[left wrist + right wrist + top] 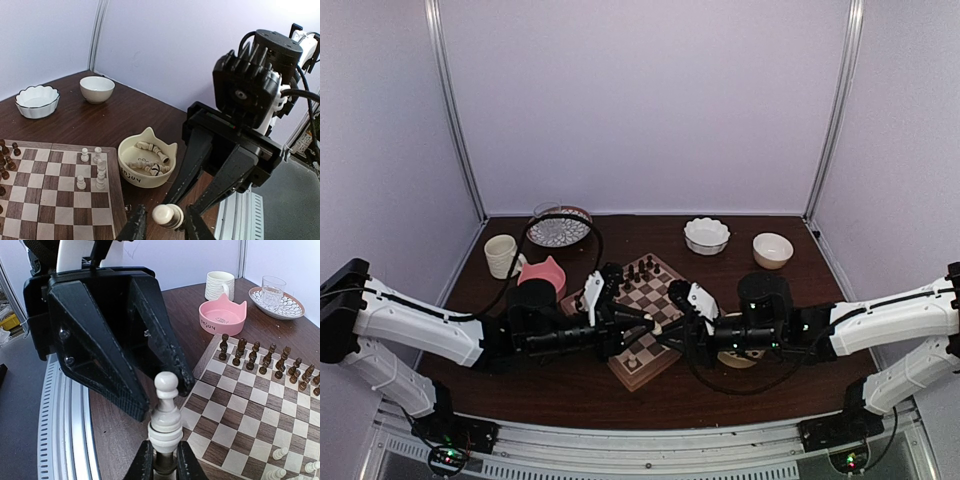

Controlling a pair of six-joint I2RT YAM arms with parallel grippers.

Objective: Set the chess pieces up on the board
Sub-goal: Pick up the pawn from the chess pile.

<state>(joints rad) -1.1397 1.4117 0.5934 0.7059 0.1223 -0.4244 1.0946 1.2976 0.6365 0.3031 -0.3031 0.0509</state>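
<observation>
My right gripper (165, 460) is shut on the base of a cream-white chess piece (165, 410) and holds it on its side over the near corner of the board (240, 405). My left gripper (165, 222) is open, and its fingers (100, 355) straddle the head of that piece (167, 216) with a small gap on one side. In the top view both grippers meet over the board's (638, 383) near edge. A few white pieces (100, 172) stand on the board. Several more (150, 160) lie in a cream cat-shaped bowl (131, 176). Dark pieces (265, 360) line the far side.
A pink cat bowl (542, 275), a mug (501, 255) and a patterned plate with a glass (560, 228) stand at the back left. A scalloped white bowl (706, 235) and a cream bowl (772, 250) stand at the back right. Walls enclose the table.
</observation>
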